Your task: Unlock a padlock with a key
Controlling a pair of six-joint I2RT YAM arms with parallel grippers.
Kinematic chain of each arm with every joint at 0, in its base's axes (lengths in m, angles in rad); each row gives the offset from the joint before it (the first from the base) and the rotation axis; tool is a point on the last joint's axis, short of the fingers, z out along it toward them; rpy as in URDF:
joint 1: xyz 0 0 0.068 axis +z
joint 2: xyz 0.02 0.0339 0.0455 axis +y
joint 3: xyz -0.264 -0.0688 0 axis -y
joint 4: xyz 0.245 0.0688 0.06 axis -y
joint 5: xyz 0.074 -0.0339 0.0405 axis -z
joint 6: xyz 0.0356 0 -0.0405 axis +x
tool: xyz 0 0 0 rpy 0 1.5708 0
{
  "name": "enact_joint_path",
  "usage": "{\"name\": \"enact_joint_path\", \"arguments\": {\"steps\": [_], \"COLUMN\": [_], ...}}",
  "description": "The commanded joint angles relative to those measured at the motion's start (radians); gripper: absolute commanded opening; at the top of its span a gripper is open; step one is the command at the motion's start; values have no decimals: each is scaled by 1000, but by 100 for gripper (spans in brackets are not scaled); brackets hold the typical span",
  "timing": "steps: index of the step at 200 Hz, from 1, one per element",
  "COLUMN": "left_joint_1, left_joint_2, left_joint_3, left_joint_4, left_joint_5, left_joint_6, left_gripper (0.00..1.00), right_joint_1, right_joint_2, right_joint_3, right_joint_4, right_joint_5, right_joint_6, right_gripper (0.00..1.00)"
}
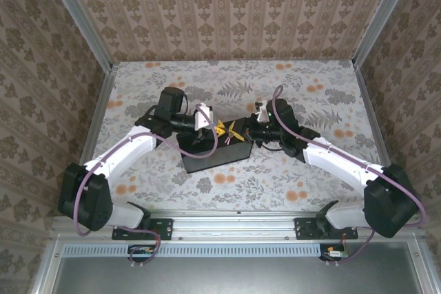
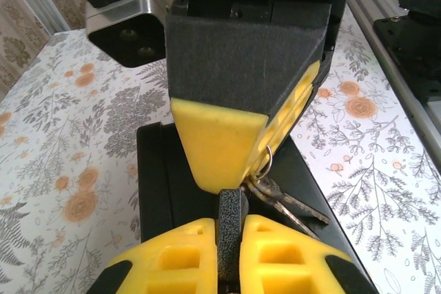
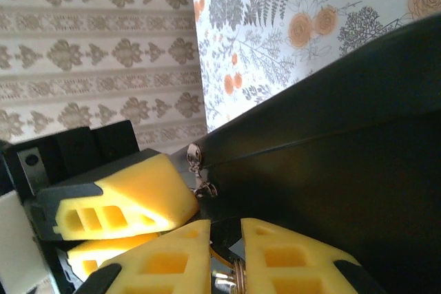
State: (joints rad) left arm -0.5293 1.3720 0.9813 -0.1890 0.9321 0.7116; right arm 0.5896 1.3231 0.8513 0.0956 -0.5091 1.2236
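Where both arms meet, the floral-print tabletop (image 1: 227,80) carries one black box (image 1: 220,155). Patterned wallpaper walls (image 1: 227,12) on three sides, aluminium rail (image 1: 238,215) along the near edge.

Left fingers (image 2: 172,263) are clamped on a dark, rough-textured padlock (image 2: 231,228), held over the box lid. Right fingers (image 2: 217,142) point in from the opposite side, tips right at the padlock's top.

Silver key (image 2: 284,201) dangles off a small ring (image 2: 266,162) beside the right fingertip, just above the lid. Possibly two blades, can't separate them.

Right wrist view: narrow gap between the right fingers with something metallic in it, cut off at the frame bottom. Can't tell if it's gripped or loose. Keyhole and shackle are hidden. Small silver bit (image 3: 196,166) at the box edge, can't identify.
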Motion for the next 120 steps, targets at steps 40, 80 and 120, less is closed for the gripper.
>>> {"name": "enact_joint_path", "arguments": {"steps": [40, 80, 120], "left_joint_1": [-92, -99, -104], "left_joint_2": [-35, -53, -53], "left_joint_3": [45, 34, 36], "left_joint_4": [229, 262, 263], "left_joint_5": [261, 282, 282], "left_joint_6": [23, 22, 50], "left_gripper": [0, 0, 0], "right_joint_1": [63, 78, 108], "right_joint_2": [47, 62, 21], "right_joint_3": [-8, -69, -133], "right_joint_4": [220, 471, 553], "right_joint_5": [-217, -200, -54], "right_joint_6": [-4, 257, 581], "right_gripper": [1, 0, 0]}}
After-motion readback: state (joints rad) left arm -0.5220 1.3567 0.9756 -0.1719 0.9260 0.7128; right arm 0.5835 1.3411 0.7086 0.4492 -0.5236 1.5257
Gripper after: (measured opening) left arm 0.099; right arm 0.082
